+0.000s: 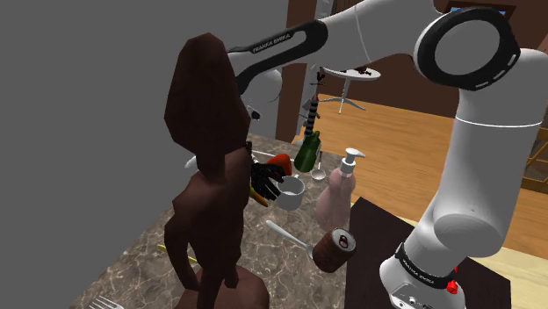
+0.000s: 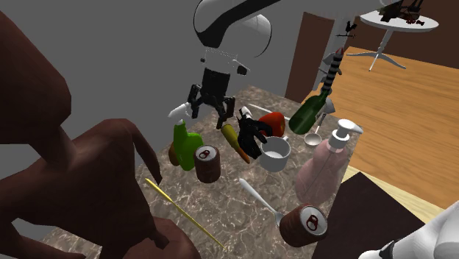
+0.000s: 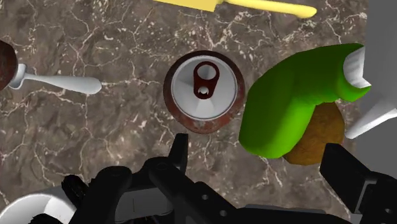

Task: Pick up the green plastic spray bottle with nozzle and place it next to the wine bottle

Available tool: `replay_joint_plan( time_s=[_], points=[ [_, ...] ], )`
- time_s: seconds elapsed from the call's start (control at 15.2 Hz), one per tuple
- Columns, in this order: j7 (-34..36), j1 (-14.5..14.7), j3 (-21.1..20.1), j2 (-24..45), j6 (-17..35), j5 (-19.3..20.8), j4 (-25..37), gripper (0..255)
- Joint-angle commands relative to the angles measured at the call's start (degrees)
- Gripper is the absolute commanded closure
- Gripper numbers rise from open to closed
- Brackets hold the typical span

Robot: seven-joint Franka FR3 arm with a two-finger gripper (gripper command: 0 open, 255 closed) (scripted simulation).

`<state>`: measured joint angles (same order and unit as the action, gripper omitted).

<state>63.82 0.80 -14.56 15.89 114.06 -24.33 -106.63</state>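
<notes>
The green spray bottle (image 2: pixel 185 143) with a white nozzle stands on the marble counter (image 2: pixel 221 206), beside an upright brown can (image 2: pixel 207 162). My gripper (image 2: pixel 208 112) hangs open just above it, holding nothing. In the wrist view the green bottle (image 3: pixel 286 108) lies ahead between the two spread fingers, nearer the right one, and the can (image 3: pixel 203 91) sits past the left fingertip (image 3: pixel 179 147). The dark green wine bottle (image 2: pixel 310 112), with a corkscrew in its neck, leans at the counter's far side (image 1: pixel 307 149).
A tall brown statue (image 1: pixel 211 176) blocks the shoulder view's middle. Between the spray bottle and the wine bottle are a white mug (image 2: pixel 274 154) and a black and orange object (image 2: pixel 250 134); a pink pump bottle (image 2: pixel 324 169) stands beside the wine bottle. A tipped can (image 2: pixel 304 224), a spoon (image 2: pixel 257 197) and a yellow stick (image 2: pixel 184 213) lie nearer.
</notes>
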Motion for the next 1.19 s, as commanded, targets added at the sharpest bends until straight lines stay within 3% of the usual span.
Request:
replay_joint_plan(
  time_s=[0.0,0.13,0.59,1.12],
  points=[
    [2.9,0.4,0.1,4.7,0.8,-1.3,3.8,0],
    [4.6,0.7,0.1,7.6,1.3,-2.2,6.2,0],
    [4.2,2.1,-0.5,9.6,6.3,-2.8,3.7,0],
    [4.2,2.1,-0.5,9.6,6.3,-2.8,3.8,0]
  ],
)
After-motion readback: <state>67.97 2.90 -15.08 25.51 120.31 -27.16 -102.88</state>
